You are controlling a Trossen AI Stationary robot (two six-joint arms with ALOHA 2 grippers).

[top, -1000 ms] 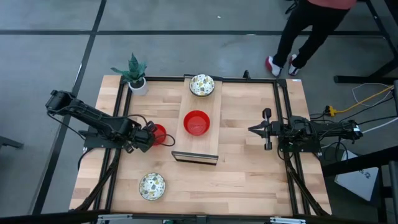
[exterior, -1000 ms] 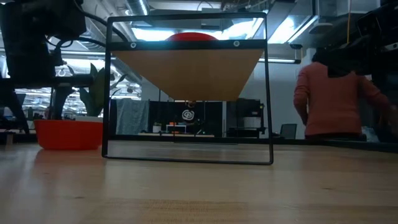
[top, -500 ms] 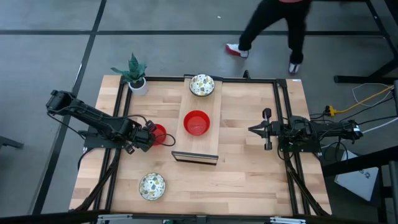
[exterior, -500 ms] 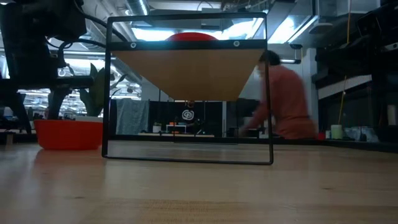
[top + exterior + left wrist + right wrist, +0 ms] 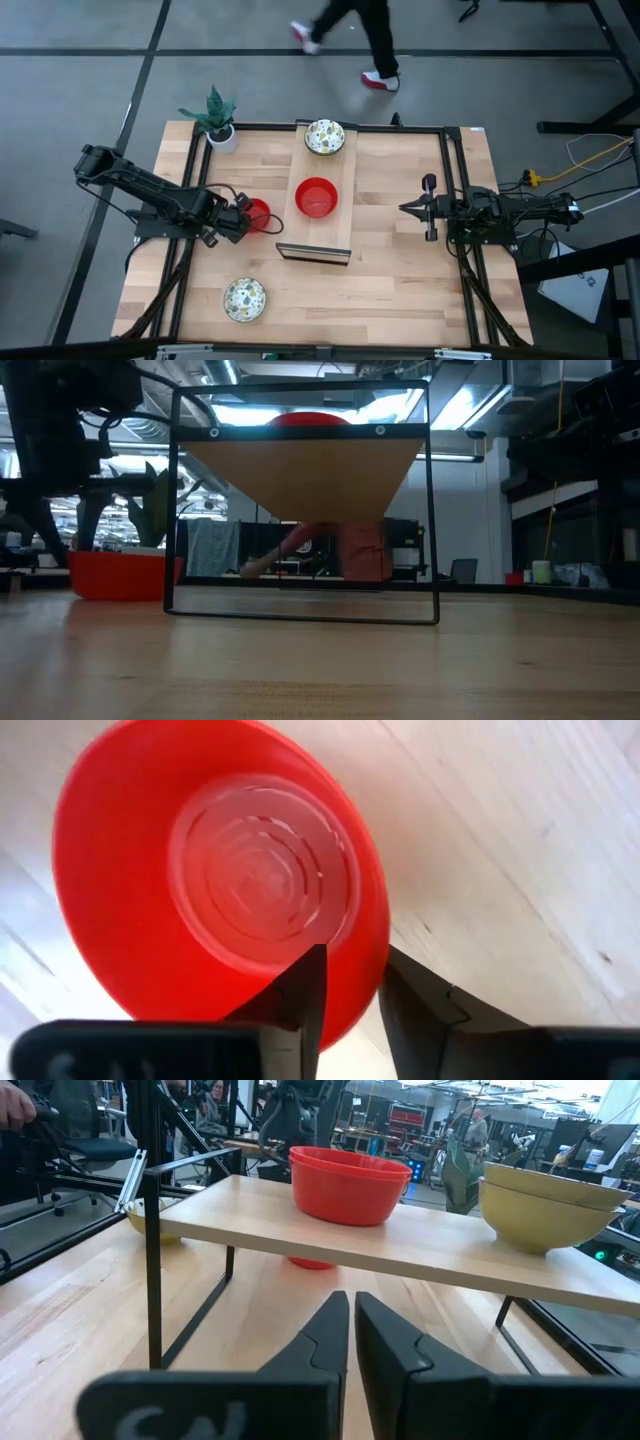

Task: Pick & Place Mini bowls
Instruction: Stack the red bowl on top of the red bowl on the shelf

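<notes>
A red mini bowl (image 5: 256,213) sits on the table left of the wooden shelf (image 5: 335,232); it also shows in the low view (image 5: 122,574). My left gripper (image 5: 243,221) is closing on this bowl's rim. A second red bowl (image 5: 316,197) and a speckled cream bowl (image 5: 325,136) stand on the shelf top. Another speckled bowl (image 5: 244,298) rests on the table near the front left. My right gripper (image 5: 424,208) waits shut at the right, pointing level toward the shelf. My left gripper has the red bowl's rim (image 5: 352,1002) on its left side, one finger (image 5: 305,995) inside the bowl and one finger (image 5: 415,1005) outside the wall. The fingers come steeply from above, slanting from the table's left. The bowl stands upright with its base on the table.
A small white pot with a green plant (image 5: 218,122) stands at the far left corner. The shelf's black frame (image 5: 432,510) stands mid-table. A person (image 5: 350,30) walks on the floor beyond the far edge. Bare wood lies at the front right (image 5: 400,290).
In the low view my left gripper's fingers have drawn closer together at the red bowl, and the bowl has slid slightly toward the shelf, staying on the table. The person beyond the far edge has walked from right to left.
</notes>
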